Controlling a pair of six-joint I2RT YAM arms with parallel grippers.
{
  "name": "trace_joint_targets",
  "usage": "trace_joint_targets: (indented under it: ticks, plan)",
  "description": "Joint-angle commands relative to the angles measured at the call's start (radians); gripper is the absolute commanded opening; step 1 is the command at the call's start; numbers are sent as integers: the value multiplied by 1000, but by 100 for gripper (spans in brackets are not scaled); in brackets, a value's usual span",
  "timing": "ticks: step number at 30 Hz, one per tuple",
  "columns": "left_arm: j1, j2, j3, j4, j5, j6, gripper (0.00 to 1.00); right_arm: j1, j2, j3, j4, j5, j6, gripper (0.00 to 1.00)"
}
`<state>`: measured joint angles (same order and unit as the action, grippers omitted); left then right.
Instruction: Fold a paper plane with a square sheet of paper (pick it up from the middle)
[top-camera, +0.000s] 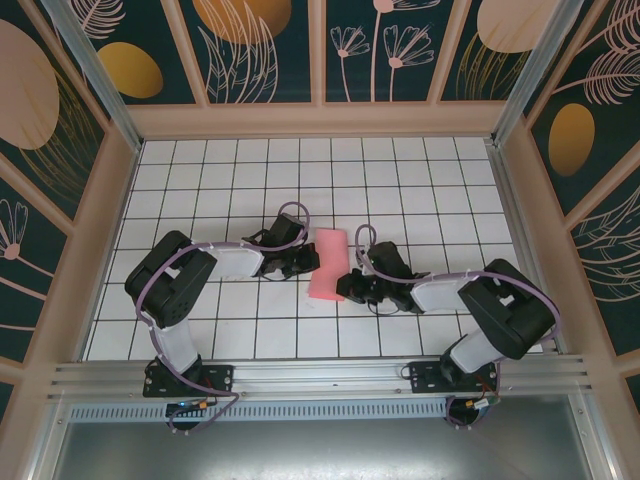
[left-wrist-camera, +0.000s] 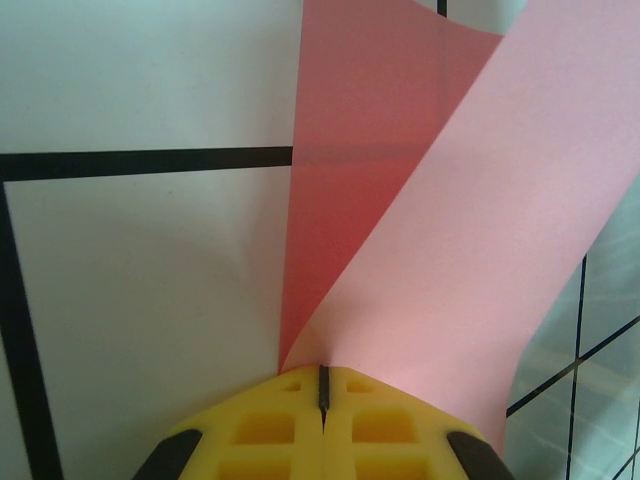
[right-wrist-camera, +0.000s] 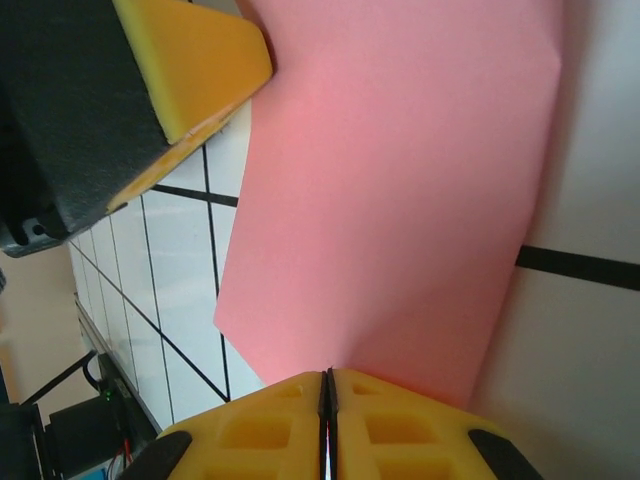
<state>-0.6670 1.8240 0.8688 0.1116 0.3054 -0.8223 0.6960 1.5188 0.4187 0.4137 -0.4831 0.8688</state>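
Note:
The square sheet of paper (top-camera: 328, 262) is pink and lies doubled over in the middle of the grid table between both grippers. My left gripper (top-camera: 306, 262) is shut on its left edge. In the left wrist view the yellow fingertips (left-wrist-camera: 322, 372) pinch the paper (left-wrist-camera: 500, 220) where a lighter flap curls over a darker layer. My right gripper (top-camera: 346, 286) is slightly open at the near right edge. Its tips (right-wrist-camera: 327, 378) nearly meet on the sheet (right-wrist-camera: 400, 200), and the left gripper's yellow finger (right-wrist-camera: 200, 60) shows at the upper left. A paper plane is out of view.
The white grid table (top-camera: 220, 190) is walled by patterned panels at the back and sides. An aluminium rail (top-camera: 320, 375) with both arm bases runs along the near edge. Purple cables loop over each wrist.

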Motion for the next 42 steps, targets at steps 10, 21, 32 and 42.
trace_joint_targets:
  ticks: [10,21,32,42]
  plan:
    - [-6,34,-32,-92,-40,25,0,17,-38,-12,-75,46,-1,13]
    - [-6,37,-29,-92,-39,26,0,28,-37,-8,-85,29,-9,13]
    - [-6,37,-31,-93,-42,28,0,51,-52,45,-323,121,-37,13]
    - [-6,36,-33,-94,-40,36,0,-135,-159,137,-150,78,-43,14]
